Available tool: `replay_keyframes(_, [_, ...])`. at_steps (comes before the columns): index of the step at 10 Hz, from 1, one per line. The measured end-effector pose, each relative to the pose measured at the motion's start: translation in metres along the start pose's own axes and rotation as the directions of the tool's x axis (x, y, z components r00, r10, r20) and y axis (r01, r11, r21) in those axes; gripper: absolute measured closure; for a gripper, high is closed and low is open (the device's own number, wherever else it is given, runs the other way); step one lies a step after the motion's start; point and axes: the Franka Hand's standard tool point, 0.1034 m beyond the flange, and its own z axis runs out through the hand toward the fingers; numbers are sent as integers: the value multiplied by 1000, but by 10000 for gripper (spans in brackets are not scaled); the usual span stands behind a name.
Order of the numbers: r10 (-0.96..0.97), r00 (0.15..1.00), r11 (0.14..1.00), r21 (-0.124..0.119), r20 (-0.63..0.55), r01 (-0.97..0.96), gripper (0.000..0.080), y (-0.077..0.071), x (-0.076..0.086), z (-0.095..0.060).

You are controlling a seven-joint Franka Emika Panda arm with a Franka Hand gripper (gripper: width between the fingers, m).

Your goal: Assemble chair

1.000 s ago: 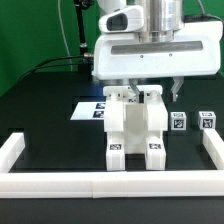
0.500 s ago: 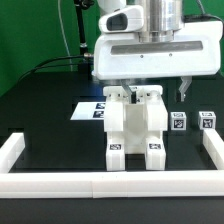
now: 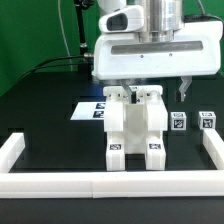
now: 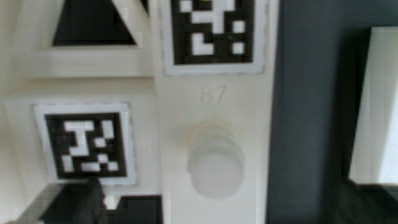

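Observation:
The partly joined white chair (image 3: 135,125) stands mid-table against the front rail, with tags on its two lower ends. My gripper (image 3: 157,92) hovers right over its top, open. One finger (image 3: 183,93) hangs clear at the exterior view's right, and the other is visible at the chair's top. In the wrist view a white chair bar (image 4: 214,150) with tags beside it runs between the jaws of my gripper (image 4: 222,210). A dark finger (image 4: 71,203) stands apart from it. Two small tagged cubes (image 3: 178,122) (image 3: 207,121) lie at the exterior view's right.
The marker board (image 3: 86,111) lies behind the chair at the exterior view's left. White border rails run along the front (image 3: 60,181) and both sides (image 3: 12,150) (image 3: 214,148). A green backdrop stands behind the table.
The finger at the exterior view's right moved outward between one second and half a second ago, so the jaws opened wider. Nothing has moved since; the chair stays put.

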Motion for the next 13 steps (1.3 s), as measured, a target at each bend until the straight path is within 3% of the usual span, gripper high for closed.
replay_keyframes(2, [11,1000,1000,26,-3,-11,151,-27,-6,-29])
replay_keyframes(4, [68,998,997,45,0,-68,151,-70,-23,-44])
replay_keyframes(5, [84,996,995,47,1,-84,151,-83,-27,-46])
replay_keyframes(8, [72,997,996,46,2,-72,151,-81,-26,-44])
replay_keyframes(10, [99,995,994,45,-10,-99,151,-92,-38,-35])
replay_keyframes(12, [91,996,995,32,-10,-90,151,-110,-72,-7])
replay_keyframes(13, [92,996,995,25,-19,-92,151,-114,-80,9])
